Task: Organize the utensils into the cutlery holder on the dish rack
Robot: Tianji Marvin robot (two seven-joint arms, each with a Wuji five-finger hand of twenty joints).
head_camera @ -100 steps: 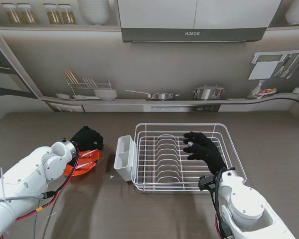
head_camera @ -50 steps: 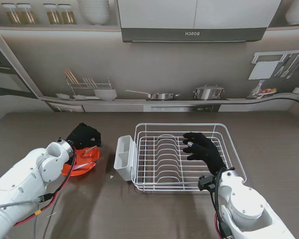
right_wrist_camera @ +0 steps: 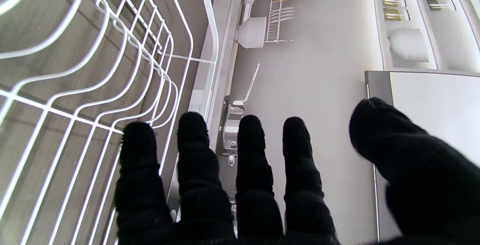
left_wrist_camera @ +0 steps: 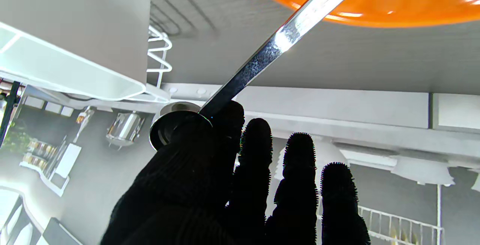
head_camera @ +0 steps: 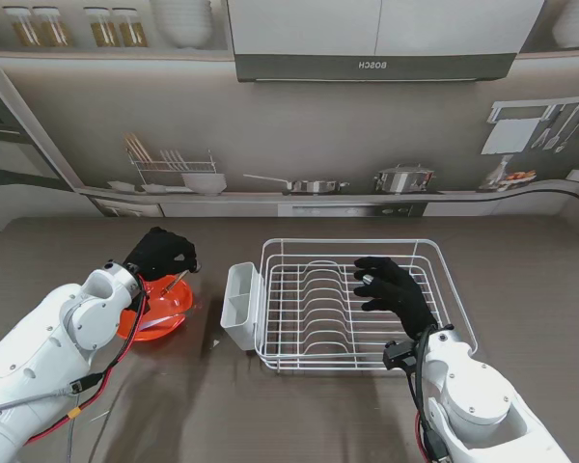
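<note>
Right then, your left hand in its black glove was closed on a shiny metal utensil, pinching its handle between thumb and first finger. The left wrist view showed that same long silver handle running from the fingers toward the round orange bowl. You could not tell if it was a spoon or a fork. The orange bowl sat on the brown wooden table, just left of the white plastic cutlery holder. That holder hung on the left side of the white wire dish rack. Your right hand in its black glove hung over the rack with its fingers spread apart, holding nothing.
</note>
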